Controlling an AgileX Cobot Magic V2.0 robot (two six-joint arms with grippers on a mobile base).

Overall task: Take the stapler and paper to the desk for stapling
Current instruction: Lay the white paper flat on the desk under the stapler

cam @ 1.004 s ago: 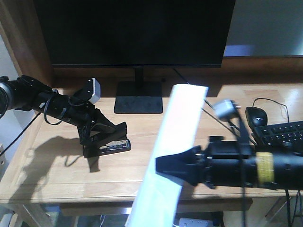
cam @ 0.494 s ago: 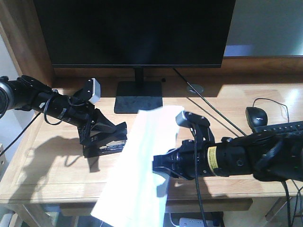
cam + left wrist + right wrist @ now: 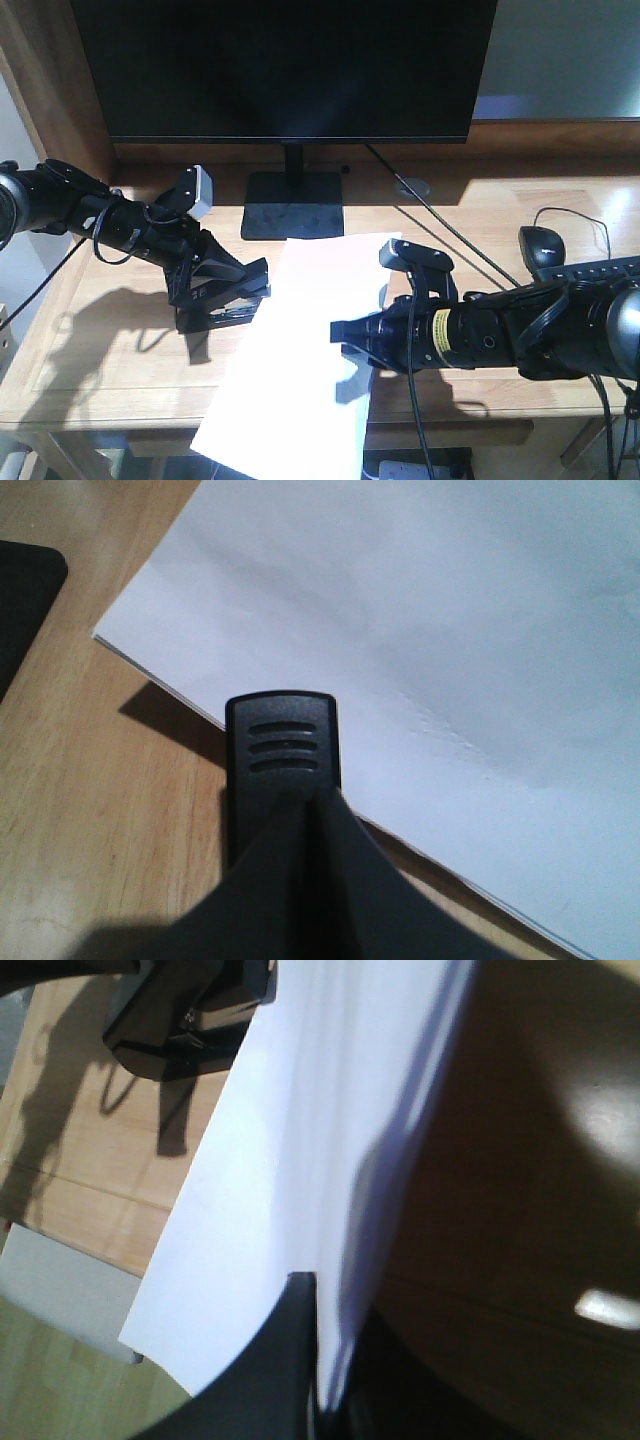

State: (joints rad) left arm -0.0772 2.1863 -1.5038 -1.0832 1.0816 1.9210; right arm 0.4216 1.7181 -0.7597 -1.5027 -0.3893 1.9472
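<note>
A small black stapler is held at the left of the light wooden surface, pinched by the left tool. A plain white rectangular sheet of paper is spread over the near middle. Its right edge is pinched by the right tool, its near end overhangs the surface's edge, and its left edge is just beside the stapler.

A big black monitor stands at the back with a dark screen, on a thin neck and a flat, square black foot. On the right lie a black mouse with a thin looping wire and, just beside it, a black keyboard that runs off the edge. A thin black cable slants down past a small round grey cap.
</note>
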